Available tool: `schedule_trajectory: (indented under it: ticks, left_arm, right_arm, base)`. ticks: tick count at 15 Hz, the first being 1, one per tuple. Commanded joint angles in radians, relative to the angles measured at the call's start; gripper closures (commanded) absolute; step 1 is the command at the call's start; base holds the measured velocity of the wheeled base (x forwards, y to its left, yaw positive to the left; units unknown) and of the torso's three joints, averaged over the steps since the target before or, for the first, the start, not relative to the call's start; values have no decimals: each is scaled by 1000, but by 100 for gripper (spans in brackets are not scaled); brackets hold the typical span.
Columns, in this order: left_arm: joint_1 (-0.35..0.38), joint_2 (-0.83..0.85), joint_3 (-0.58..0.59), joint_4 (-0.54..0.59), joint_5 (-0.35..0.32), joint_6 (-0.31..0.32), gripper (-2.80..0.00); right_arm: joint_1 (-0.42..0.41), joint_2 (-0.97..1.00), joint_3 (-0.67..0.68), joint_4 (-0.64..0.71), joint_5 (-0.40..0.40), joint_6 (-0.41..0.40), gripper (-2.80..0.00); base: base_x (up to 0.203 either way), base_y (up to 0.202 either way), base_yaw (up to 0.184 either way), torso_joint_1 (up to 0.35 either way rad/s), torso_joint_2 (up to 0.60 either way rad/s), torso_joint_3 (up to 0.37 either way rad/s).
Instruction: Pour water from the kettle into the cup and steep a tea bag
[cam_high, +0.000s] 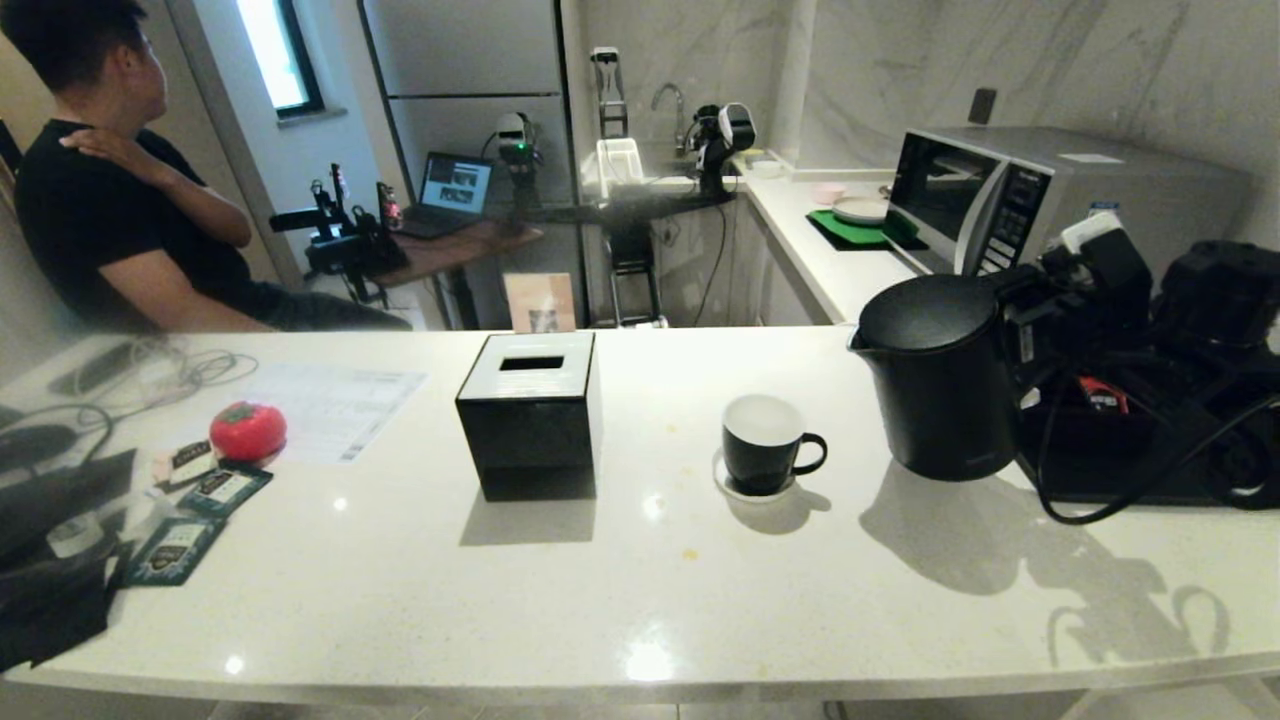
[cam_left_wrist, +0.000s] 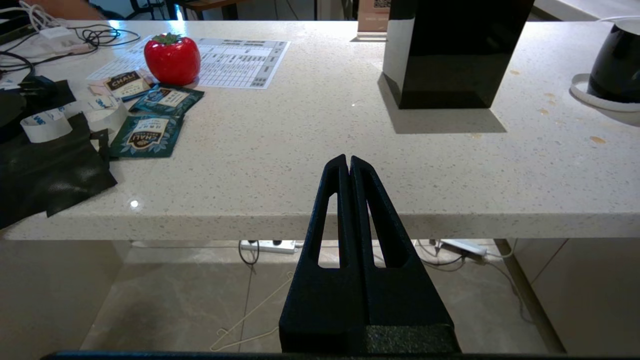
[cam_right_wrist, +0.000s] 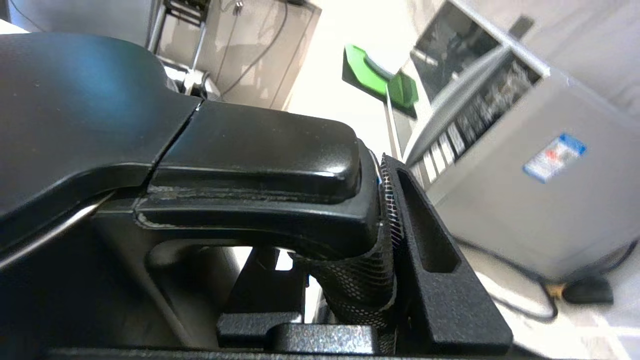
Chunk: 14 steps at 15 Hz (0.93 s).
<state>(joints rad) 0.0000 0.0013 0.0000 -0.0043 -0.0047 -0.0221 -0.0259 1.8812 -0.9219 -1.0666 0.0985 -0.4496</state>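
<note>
The kettle is held upright above the right part of the desk, spout turned left toward the cup. The right gripper is clamped around the kettle's handle, one finger pressed against the handle's outer side. The cup sits on its white saucer just left of the kettle, handle pointing right, apart from it. Farther left stands a black box with a slot on top. At the far left of the desk lie teal sachets near a red tomato-shaped object and a printed sheet. The left gripper hangs before the desk's near edge, fingers pressed together, holding nothing. A person sits beyond the desk at far left.
</note>
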Motion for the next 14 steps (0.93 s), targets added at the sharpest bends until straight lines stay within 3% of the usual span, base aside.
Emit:
schedule_trajectory:
  ticks: [1, 9, 14]
  left_arm:
    - [0, 0, 0, 0, -1, -1, 0]
    - [0, 0, 0, 0, 0, -1, 0]
    - [0, 0, 0, 0, 0, -1, 0]
  right_arm:
    - [21, 20, -16, -5, 2, -17, 0]
    - [53, 44, -20, -7, 1, -95, 0]
    - [55, 62, -89, 12, -4, -156, 0]
  base:
    - [0, 0, 0, 0, 0, 0]
    - [0, 0, 0, 0, 0, 0]
    - [0, 0, 0, 0, 0, 0]
